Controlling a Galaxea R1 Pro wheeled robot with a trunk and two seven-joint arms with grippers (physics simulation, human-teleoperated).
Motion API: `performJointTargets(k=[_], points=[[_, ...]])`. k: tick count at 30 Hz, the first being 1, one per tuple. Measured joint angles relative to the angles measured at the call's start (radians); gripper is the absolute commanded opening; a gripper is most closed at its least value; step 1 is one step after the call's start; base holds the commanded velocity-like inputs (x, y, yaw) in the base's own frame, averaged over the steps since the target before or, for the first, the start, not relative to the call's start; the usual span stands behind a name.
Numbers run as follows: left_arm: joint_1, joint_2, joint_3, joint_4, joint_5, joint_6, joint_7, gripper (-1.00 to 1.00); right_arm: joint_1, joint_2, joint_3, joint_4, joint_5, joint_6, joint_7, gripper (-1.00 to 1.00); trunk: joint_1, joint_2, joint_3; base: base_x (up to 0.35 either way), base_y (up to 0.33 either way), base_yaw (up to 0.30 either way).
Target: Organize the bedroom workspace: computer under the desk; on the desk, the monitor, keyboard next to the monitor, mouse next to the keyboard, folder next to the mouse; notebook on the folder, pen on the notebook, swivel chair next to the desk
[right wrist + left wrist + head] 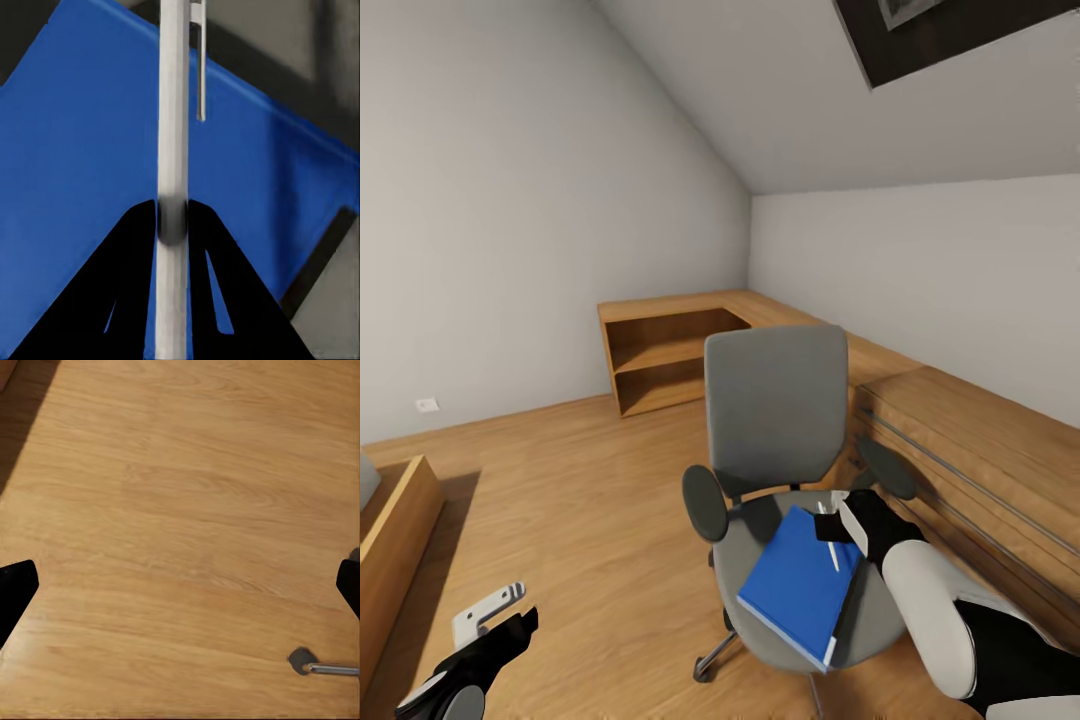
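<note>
The swivel chair (775, 400), grey with black armrests, stands on the bedroom's wood floor in the middle of the head view. On its seat the blue folder (795, 585) lies flat. My right gripper (830, 525) hovers over the folder's far edge, shut on the thin white pen (832, 553). The right wrist view has the pen (172, 112) pinched between my black fingers (135, 247), right gripper (172, 217), above the folder (75, 150). Low beside the chair, my left gripper (500, 620) hangs open over bare floor; between its fingers (180, 585) there is nothing.
A low wooden shelf unit (670, 360) lines the far corner. A light wooden drawer chest (980, 450) runs along the right wall, close behind the chair. Another wooden piece (395, 530) stands at the left. A chair castor (304, 661) sits near my left gripper.
</note>
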Motion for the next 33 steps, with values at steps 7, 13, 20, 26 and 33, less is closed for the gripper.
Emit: performJointTargets(k=[7,13,20,26,33], points=[[0.000,0.000,-0.002,0.004,0.001,0.001,0.000,1.00,0.036,0.010,-0.001,-0.181,-0.001,0.008,0.000,-1.00,-0.027,0.049,0.022,-0.165,0.000,0.000],[0.000,0.000,-0.004,0.007,0.001,0.001,0.001,1.00,0.079,0.017,-0.003,-0.305,-0.002,0.054,0.000,-1.00,-0.050,0.091,0.041,-0.098,0.000,0.000],[0.000,-0.003,-0.006,0.016,0.003,0.001,0.000,1.00,0.218,0.055,-0.005,-0.590,-0.004,0.109,0.000,-1.00,-0.077,0.140,0.063,-0.287,0.000,0.000],[0.000,-0.004,-0.009,0.074,0.003,0.001,0.000,1.00,0.331,0.095,-0.005,-0.849,-0.005,0.114,0.002,-1.00,-0.100,0.182,0.082,-0.060,0.000,0.000],[0.000,-0.007,-0.036,0.143,0.006,-0.002,-0.002,1.00,0.388,0.112,-0.007,-1.023,-0.072,0.192,0.003,-1.00,-0.127,0.231,0.103,-0.005,0.000,0.000]])
